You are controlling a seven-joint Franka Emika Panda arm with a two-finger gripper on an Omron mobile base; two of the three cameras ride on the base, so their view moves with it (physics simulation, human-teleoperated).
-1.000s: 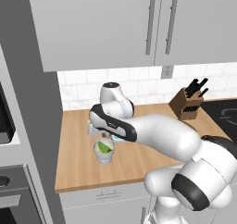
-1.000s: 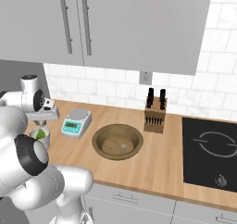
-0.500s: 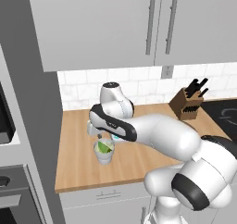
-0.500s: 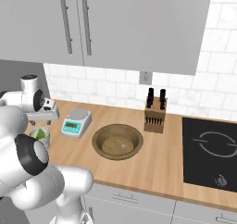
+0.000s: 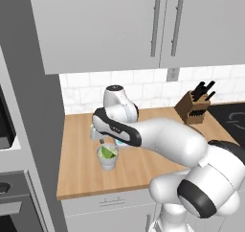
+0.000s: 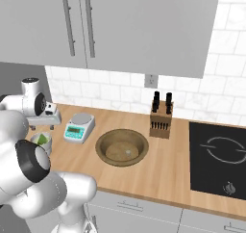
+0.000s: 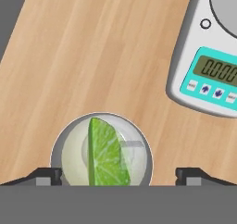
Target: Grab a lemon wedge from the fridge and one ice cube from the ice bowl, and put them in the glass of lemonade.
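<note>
I'm hovering the gripper (image 7: 118,174), jaws spread wide, directly above the glass of lemonade (image 7: 101,150); the lemon wedge (image 7: 105,154) is sitting inside it. The ice cube is already in there too, so I'm judging the ice bowl (image 6: 121,147) needs no more visiting.

- The wooden counter (image 6: 144,172) runs across the view, under grey wall cupboards (image 6: 120,25) and a white tiled wall.
- A brown bowl (image 6: 122,147) sits near the middle of the counter.
- A white-and-teal scale (image 6: 79,127) stands just left of the bowl.
- A knife block (image 6: 161,121) stands behind and right of the bowl.
- A black hob (image 6: 218,160) lies at the right.
- The glass (image 6: 42,142), with green inside, stands left of the scale, under the arm's hand (image 6: 48,115).
</note>
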